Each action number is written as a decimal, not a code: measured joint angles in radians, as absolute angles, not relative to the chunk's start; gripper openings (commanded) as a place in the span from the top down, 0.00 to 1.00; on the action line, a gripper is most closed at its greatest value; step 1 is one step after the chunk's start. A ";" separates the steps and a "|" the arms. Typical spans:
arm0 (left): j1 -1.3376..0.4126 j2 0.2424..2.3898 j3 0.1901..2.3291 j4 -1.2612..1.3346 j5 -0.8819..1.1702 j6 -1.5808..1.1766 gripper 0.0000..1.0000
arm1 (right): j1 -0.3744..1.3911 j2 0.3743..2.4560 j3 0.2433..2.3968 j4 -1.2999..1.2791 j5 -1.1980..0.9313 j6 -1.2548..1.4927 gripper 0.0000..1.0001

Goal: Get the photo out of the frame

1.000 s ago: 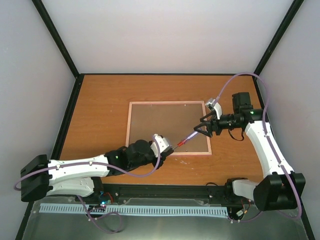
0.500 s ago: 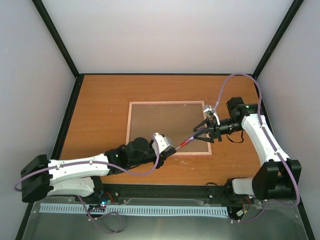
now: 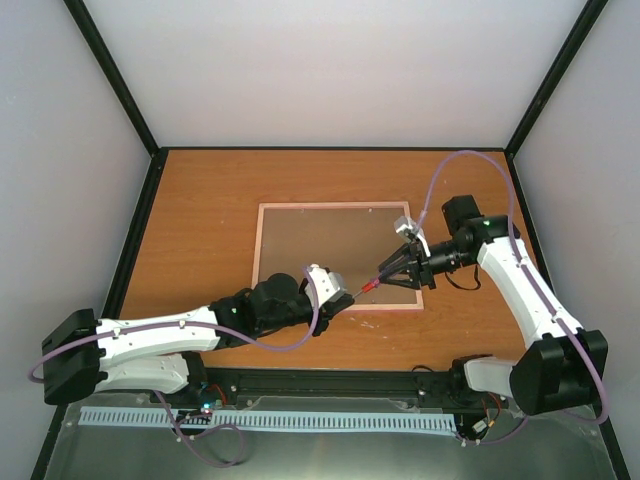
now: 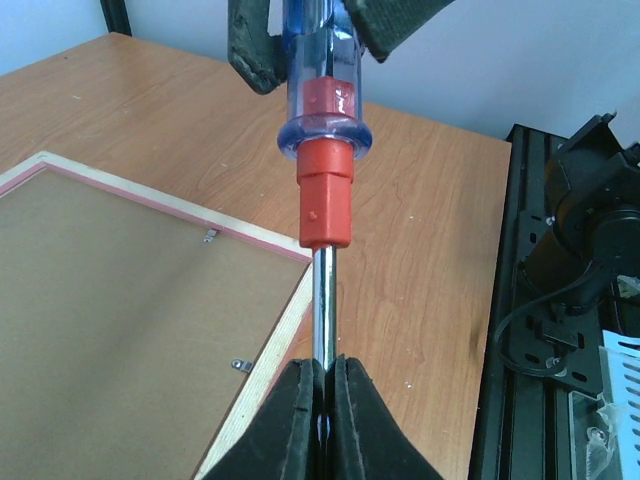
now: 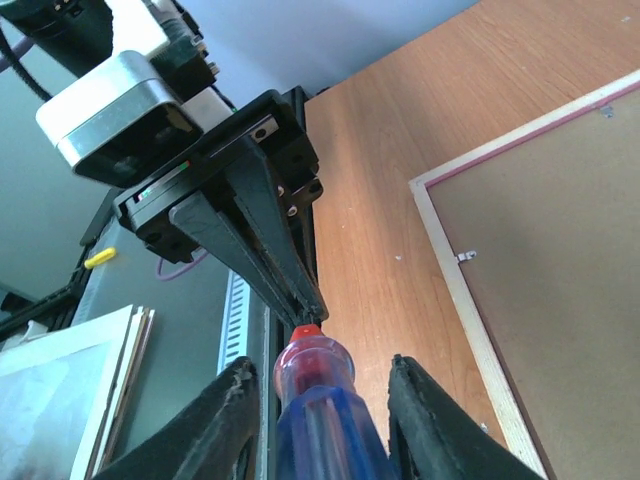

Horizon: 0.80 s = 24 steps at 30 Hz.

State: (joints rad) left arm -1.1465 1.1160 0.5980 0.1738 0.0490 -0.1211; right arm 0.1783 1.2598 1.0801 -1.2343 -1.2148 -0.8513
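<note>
The frame [image 3: 320, 245] lies flat on the table with its brown board back [image 4: 120, 290] facing up, so the photo is hidden. My left gripper [image 3: 345, 293] is shut on the metal shaft of a screwdriver [image 4: 325, 130], held over the frame's near right corner. In its own view, the left gripper [image 4: 328, 365] pinches the shaft just below the red collar. My right gripper [image 5: 320, 368] straddles the blue and red handle [image 5: 320, 410]. It is open, with a small gap on each side of the handle. From above, the right gripper [image 3: 390, 272] points left along the screwdriver [image 3: 368, 285].
Small metal tabs [image 4: 240, 365] hold the board along the frame's edge. A black rail [image 4: 560, 300] runs along the table's near side. A stack of pale sheets [image 5: 70, 390] shows below the table edge in the right wrist view.
The right gripper has moved left onto the screwdriver handle and its jaws have narrowed around it. The left gripper has kept its hold and stayed in place.
</note>
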 measured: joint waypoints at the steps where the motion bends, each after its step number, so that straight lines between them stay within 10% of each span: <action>1: -1.147 1.116 0.598 0.175 0.051 -0.121 0.99 | 0.179 1.256 1.080 -1.227 -1.212 -0.847 0.69; 14: -1.145 1.110 0.597 0.178 0.046 -0.117 0.99 | 0.182 1.237 1.073 -1.180 -1.208 -0.791 0.72; 21: -1.139 1.090 0.582 0.181 0.046 -0.106 0.99 | 0.193 1.237 1.071 -1.185 -1.238 -0.765 0.97; 24: -1.138 1.091 0.582 0.182 0.036 -0.113 0.62 | 0.192 1.237 1.070 -1.169 -1.241 -0.754 0.97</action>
State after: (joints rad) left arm -1.1378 1.0908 0.5816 0.1818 0.0360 -0.1131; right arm 0.1925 1.2369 1.0702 -1.1694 -1.2411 -0.7540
